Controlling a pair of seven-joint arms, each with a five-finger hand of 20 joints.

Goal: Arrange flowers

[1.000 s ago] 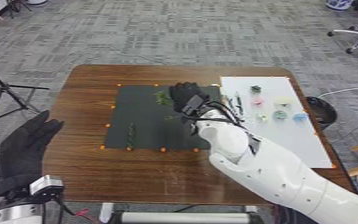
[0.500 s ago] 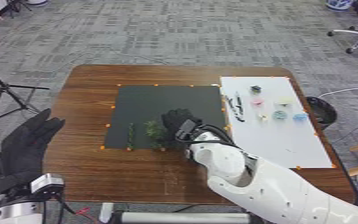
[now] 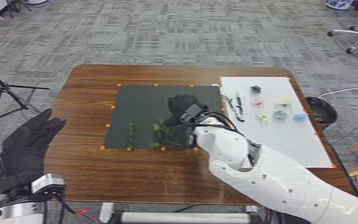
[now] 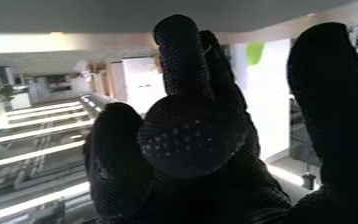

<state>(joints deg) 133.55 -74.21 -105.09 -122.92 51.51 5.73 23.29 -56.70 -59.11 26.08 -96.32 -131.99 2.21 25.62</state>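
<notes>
Right robot hand (image 3: 184, 104): over black mat (image 3: 140, 102), fingers apart
Leafy stem (image 3: 161, 135): on mat, seven o'clock from hand
Left robot hand (image 3: 23, 152): fingers straight, nine o'clock
Little flowers (image 3: 257, 101): three o'clock

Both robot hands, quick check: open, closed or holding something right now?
Left hand: open, empty.
Right hand: open over the dark mat, nothing held.

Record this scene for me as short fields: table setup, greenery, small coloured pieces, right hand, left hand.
table setup: dark mat left of white sheet, on brown table
greenery: two green sprigs on mat's near part
small coloured pieces: pink one, blue one and others, on sheet
right hand: open, over mat
left hand: open, at table's left edge
</notes>
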